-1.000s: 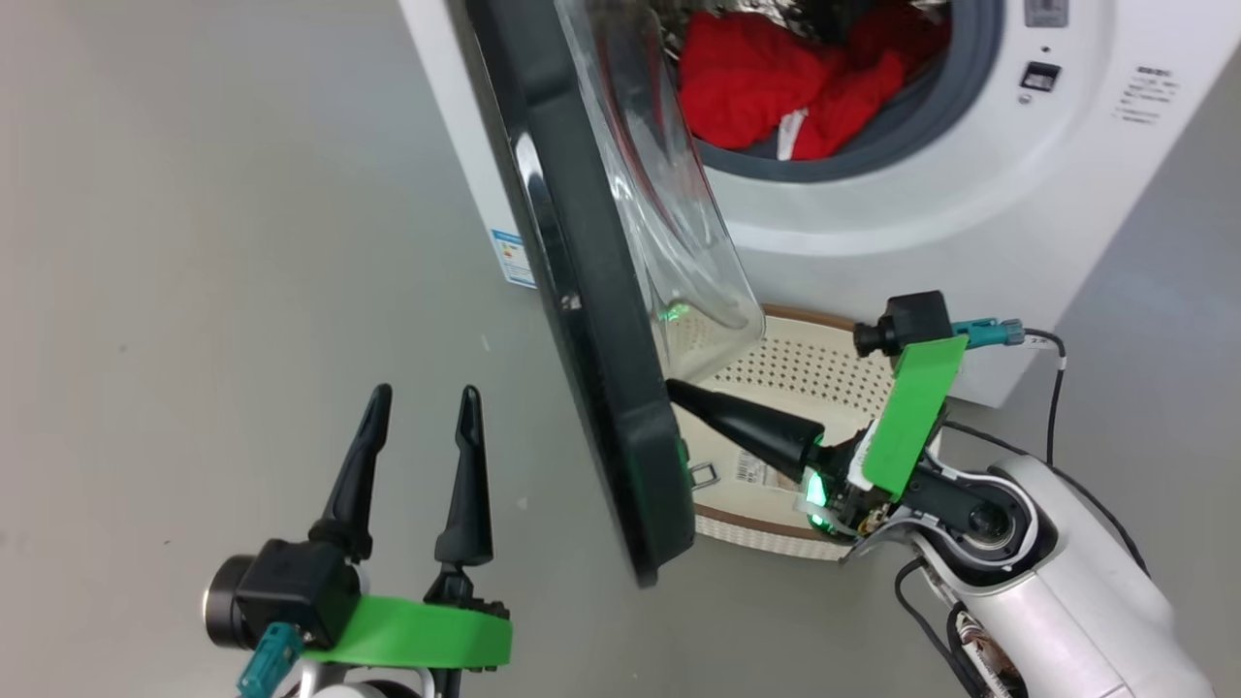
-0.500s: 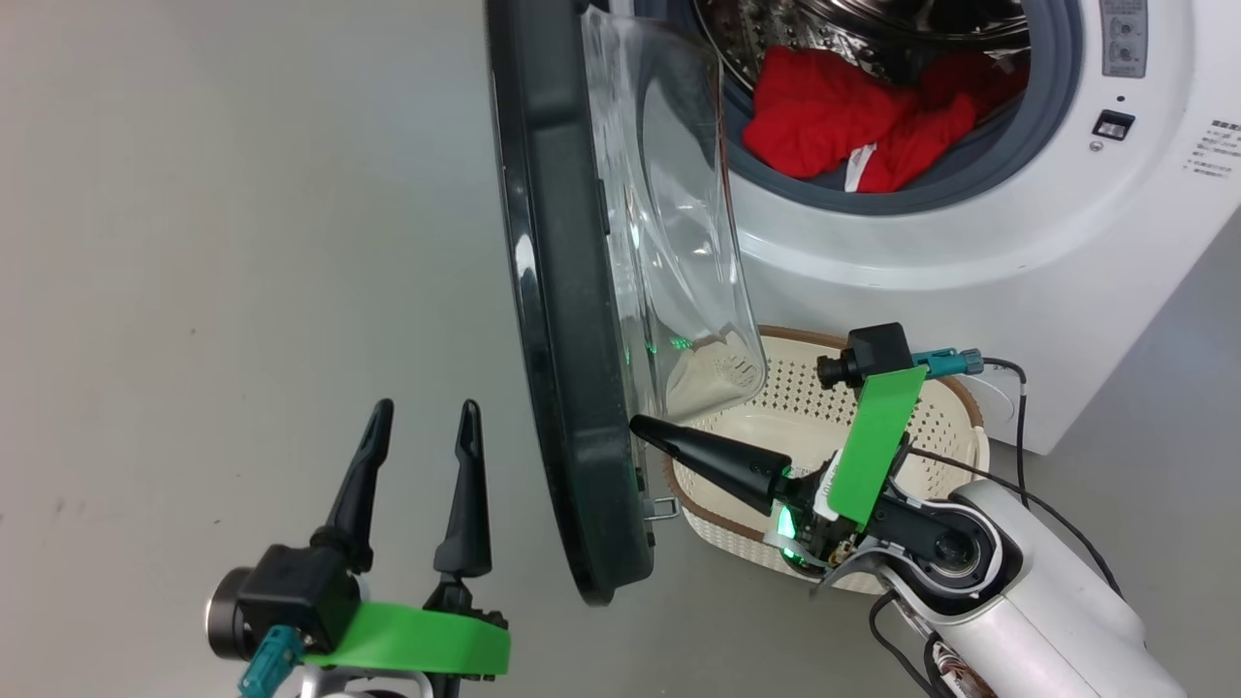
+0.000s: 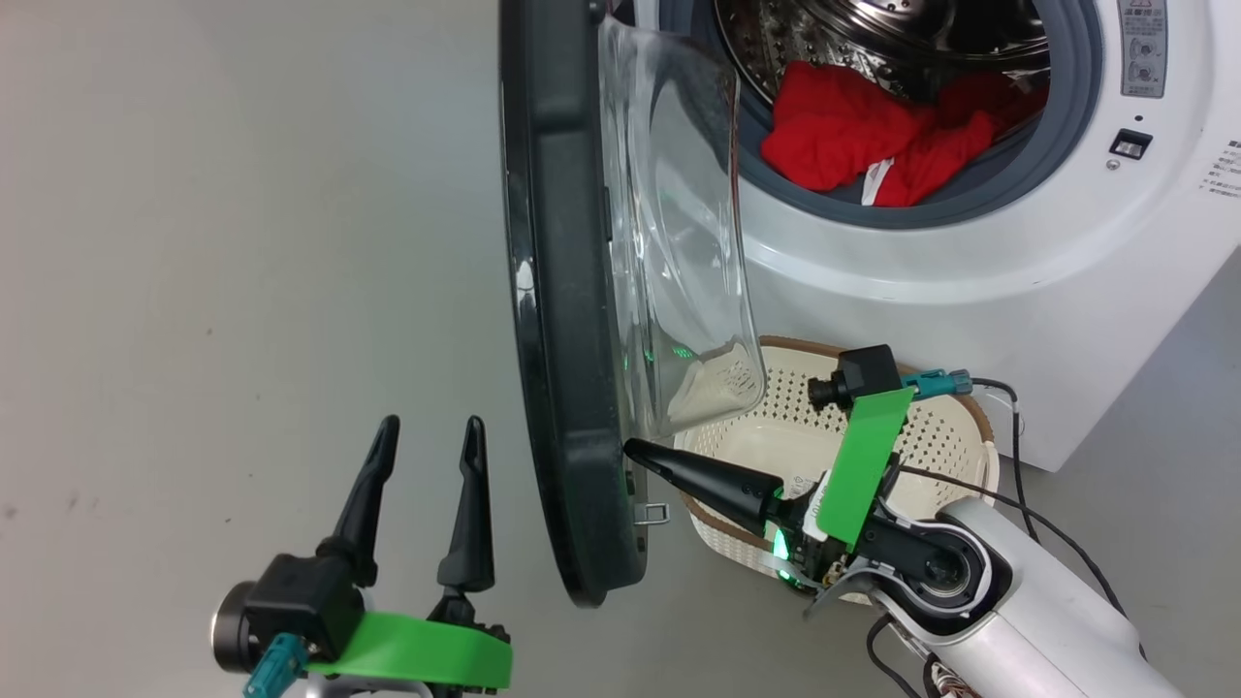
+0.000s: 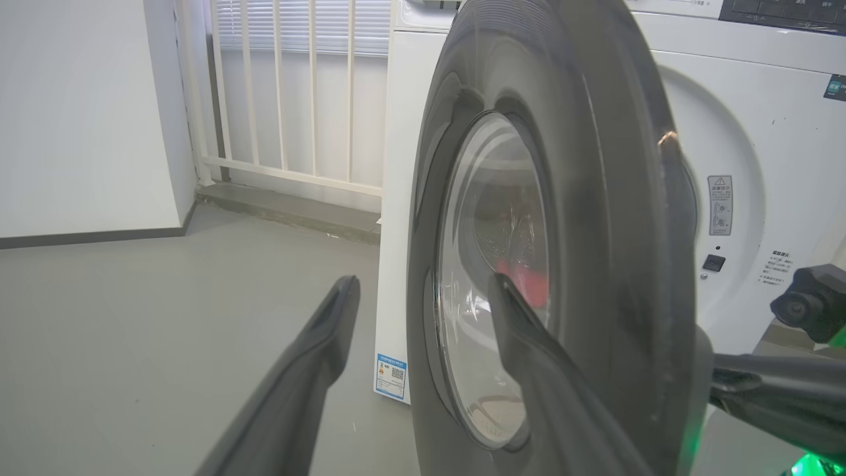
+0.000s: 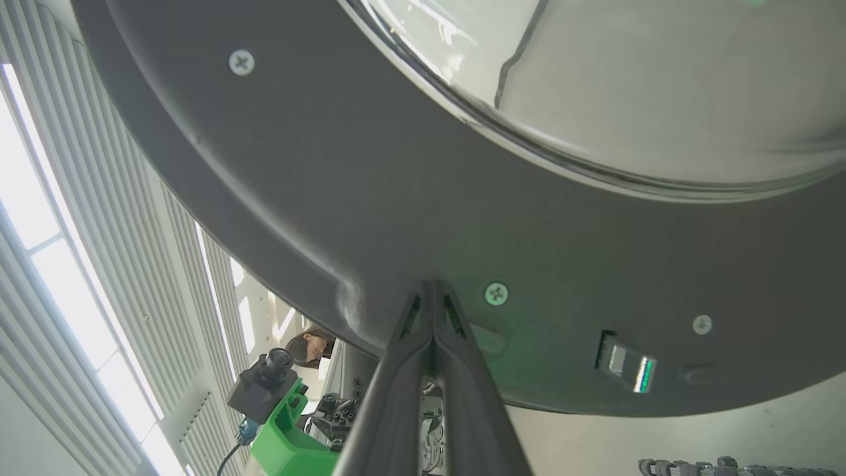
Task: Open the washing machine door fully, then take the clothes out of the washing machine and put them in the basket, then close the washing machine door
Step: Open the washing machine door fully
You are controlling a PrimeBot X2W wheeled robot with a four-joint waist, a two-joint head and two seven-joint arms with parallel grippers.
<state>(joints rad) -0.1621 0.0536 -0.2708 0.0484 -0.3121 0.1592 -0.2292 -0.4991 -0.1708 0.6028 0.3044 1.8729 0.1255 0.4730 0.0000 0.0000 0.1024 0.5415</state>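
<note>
The washing machine door (image 3: 557, 320) stands part open, edge-on in the head view, its glass bowl (image 3: 679, 242) bulging toward the washing machine (image 3: 970, 262). Red clothes (image 3: 853, 136) lie in the steel drum. My right gripper (image 3: 632, 450) is shut, empty, with its tips pressed against the door's inner black rim (image 5: 462, 218) near the lower edge; in the right wrist view the gripper (image 5: 433, 285) touches that rim. The cream basket (image 3: 955, 427) sits on the floor under the door opening, behind my right wrist. My left gripper (image 3: 429, 428) is open, left of the door, facing its outer face (image 4: 568, 231).
Grey floor (image 3: 242, 242) stretches to the left of the door. In the left wrist view a white railing (image 4: 291, 92) and a wall (image 4: 79, 112) stand behind the machine. A person's head (image 5: 310, 344) is in the right wrist view, below the door's rim.
The door has swung further open, leftward, pushed by my shut right gripper. The head camera has shifted too, bringing more of the drum into view. My left gripper stays open and still.
</note>
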